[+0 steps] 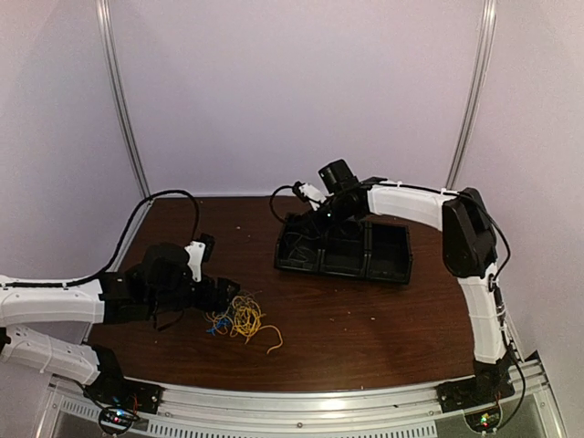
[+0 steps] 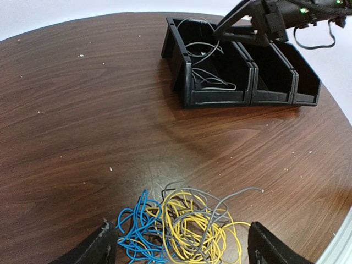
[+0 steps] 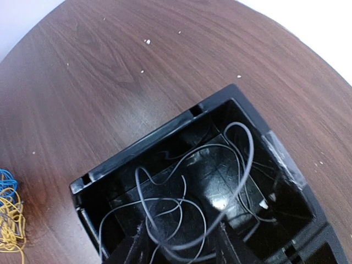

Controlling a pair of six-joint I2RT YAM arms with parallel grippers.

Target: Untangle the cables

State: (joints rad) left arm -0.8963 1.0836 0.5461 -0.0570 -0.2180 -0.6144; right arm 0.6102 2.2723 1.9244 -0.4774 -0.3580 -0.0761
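A tangle of yellow, blue and grey cables (image 1: 239, 319) lies on the brown table, front left of middle. In the left wrist view the tangle (image 2: 187, 225) sits between my left gripper's (image 2: 181, 250) open fingers (image 2: 102, 247), blue wires on the left, yellow and grey on the right. My left gripper (image 1: 222, 292) is just left of the pile. Loose grey cables (image 3: 187, 192) lie in the left compartment of a black bin (image 1: 383, 274). My right gripper (image 3: 179, 250) is open over that compartment, and a grey loop runs between its fingers (image 3: 129, 250).
The black bin (image 2: 220, 99) has three compartments side by side and stands at the back middle of the table; the other two look empty. The blue and yellow pile shows at the left edge of the right wrist view (image 3: 8, 214). White walls enclose the table.
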